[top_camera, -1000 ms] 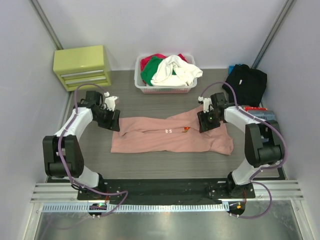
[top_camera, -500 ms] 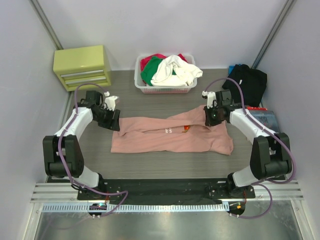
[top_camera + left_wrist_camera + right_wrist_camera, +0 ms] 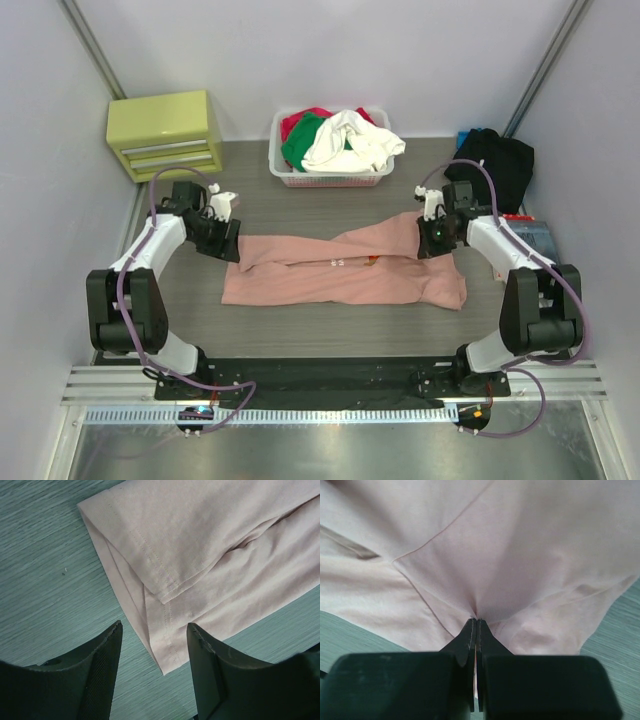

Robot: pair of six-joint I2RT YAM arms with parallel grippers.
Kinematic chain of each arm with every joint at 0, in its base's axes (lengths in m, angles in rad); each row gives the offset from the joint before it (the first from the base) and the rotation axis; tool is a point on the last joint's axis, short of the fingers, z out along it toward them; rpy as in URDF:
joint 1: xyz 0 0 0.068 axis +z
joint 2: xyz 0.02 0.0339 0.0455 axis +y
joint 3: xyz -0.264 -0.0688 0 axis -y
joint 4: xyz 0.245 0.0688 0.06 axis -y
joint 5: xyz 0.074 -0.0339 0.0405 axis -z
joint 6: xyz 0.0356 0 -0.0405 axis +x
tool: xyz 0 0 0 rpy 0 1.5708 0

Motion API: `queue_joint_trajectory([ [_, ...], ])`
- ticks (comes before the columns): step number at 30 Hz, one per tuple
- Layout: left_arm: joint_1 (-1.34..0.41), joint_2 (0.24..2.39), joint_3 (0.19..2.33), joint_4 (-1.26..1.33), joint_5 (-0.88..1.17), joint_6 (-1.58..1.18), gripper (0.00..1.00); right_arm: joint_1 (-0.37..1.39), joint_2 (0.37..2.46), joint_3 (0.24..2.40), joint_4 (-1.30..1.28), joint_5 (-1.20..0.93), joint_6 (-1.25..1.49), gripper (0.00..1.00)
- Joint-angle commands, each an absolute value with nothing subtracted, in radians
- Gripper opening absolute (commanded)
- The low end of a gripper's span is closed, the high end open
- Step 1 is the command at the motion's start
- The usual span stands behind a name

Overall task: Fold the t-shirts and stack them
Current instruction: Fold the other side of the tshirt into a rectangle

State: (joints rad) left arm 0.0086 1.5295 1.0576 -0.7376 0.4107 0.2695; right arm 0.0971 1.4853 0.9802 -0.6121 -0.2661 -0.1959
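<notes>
The salmon-pink cloth t-shirt [image 3: 340, 270] lay stretched sideways across the middle of the grey wood-grain table [image 3: 300, 205], between the two arms, its body doubled over itself into a long band. The right gripper [image 3: 432, 240] was clenched on a small tuck of the pink cloth at the shirt's far right end. In the wrist view the fabric puckered into its closed tips. The left gripper [image 3: 228, 243] stood released over the shirt's left end, its jaws apart on either side of the stitched hem corner and grasping nothing. The crumpled black cloth t-shirt [image 3: 492, 165] sat at the far right corner of the table, well apart from the pink one.

The main risk looked to be a one-sided pull. With only the right end held, any lift or drag would likely slide the whole band and skew the fold. The pinch was also small and might have caught the top layer alone, so the layers beneath could peel away and bunch. On the left, the layered hem edges were offset, so a closing grip might take only one of them.
</notes>
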Motion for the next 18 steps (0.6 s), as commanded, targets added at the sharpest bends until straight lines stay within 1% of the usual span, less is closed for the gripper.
queue_joint_trajectory([
  [1, 0.009, 1.526, 1.071, -0.730, 0.408, 0.282, 0.56, 0.020, 1.517, 1.020, -0.647, -0.324, -0.199, 0.01],
  [6, 0.009, 1.534, 1.077, -0.727, 0.413, 0.276, 0.56, -0.044, 1.526, 1.020, -0.661, -0.344, -0.215, 0.01],
  [12, 0.009, 1.548, 1.083, -0.727, 0.416, 0.275, 0.56, -0.055, 1.526, 1.006, -0.667, -0.385, -0.224, 0.01],
  [13, 0.011, 1.549, 1.085, -0.729, 0.417, 0.276, 0.56, -0.055, 1.529, 1.008, -0.667, -0.400, -0.222, 0.04],
  [14, 0.009, 1.549, 1.085, -0.730, 0.417, 0.276, 0.56, -0.055, 1.532, 1.006, -0.669, -0.411, -0.222, 0.14],
  [15, 0.009, 1.551, 1.083, -0.730, 0.417, 0.276, 0.56, -0.054, 1.532, 1.005, -0.667, -0.416, -0.225, 0.38],
  [17, 0.011, 1.552, 1.083, -0.733, 0.414, 0.278, 0.56, -0.055, 1.528, 1.000, -0.667, -0.414, -0.229, 0.57],
  [18, 0.011, 1.549, 1.081, -0.732, 0.414, 0.281, 0.56, -0.055, 1.523, 0.997, -0.666, -0.411, -0.235, 0.60],
])
